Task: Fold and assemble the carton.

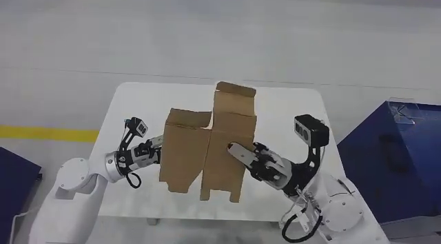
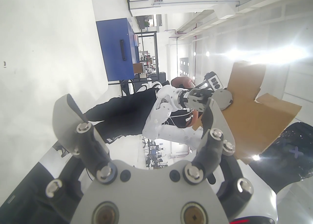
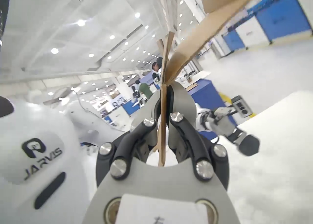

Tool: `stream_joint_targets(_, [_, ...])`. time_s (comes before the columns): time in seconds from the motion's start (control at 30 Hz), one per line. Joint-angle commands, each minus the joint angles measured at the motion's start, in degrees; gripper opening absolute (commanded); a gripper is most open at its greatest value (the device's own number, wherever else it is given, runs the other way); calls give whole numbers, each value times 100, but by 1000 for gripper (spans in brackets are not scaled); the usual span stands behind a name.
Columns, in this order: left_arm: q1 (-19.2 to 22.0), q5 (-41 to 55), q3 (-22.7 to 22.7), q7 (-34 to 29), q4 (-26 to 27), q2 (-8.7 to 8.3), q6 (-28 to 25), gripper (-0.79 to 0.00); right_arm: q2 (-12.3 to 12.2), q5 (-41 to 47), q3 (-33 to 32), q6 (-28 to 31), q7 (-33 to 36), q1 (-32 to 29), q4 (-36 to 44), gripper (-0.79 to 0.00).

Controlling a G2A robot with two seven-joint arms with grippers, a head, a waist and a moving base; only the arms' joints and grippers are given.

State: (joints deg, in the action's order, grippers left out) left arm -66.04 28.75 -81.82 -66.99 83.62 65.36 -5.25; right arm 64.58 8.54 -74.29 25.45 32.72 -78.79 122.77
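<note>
The brown carton (image 1: 207, 140) is partly unfolded and held upright over the white table (image 1: 289, 106), with flaps sticking up at its top. My right gripper (image 1: 238, 153) is shut on the carton's right panel. In the right wrist view the cardboard edge (image 3: 190, 46) runs straight between the closed fingers of that gripper (image 3: 164, 92). My left gripper (image 1: 155, 149) stands open at the carton's left edge. In the left wrist view the left gripper (image 2: 138, 105) has its fingers wide apart, and one finger (image 2: 215, 117) lies close to the carton (image 2: 256, 122). Nothing sits between the fingers.
A blue cabinet (image 1: 393, 147) stands off the table's right side and a dark blue object (image 1: 10, 168) off its left. Bare table surface lies behind and beside the carton.
</note>
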Motion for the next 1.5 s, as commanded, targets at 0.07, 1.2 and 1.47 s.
stream_joint_targets(0.07, [0, 0, 0, 0, 0, 0, 0, 0, -12, 537, -50, -173, 242, -35, 57, -785])
stream_joint_targets(1.2, [0, 0, 0, 0, 0, 0, 0, 0, 134, 15020, 44, -4894, -3646, -219, 230, -785])
stream_joint_targets(1.47, [0, 0, 0, 0, 0, 0, 0, 0, 84, 10326, -812, -4760, -2278, -255, 441, -785])
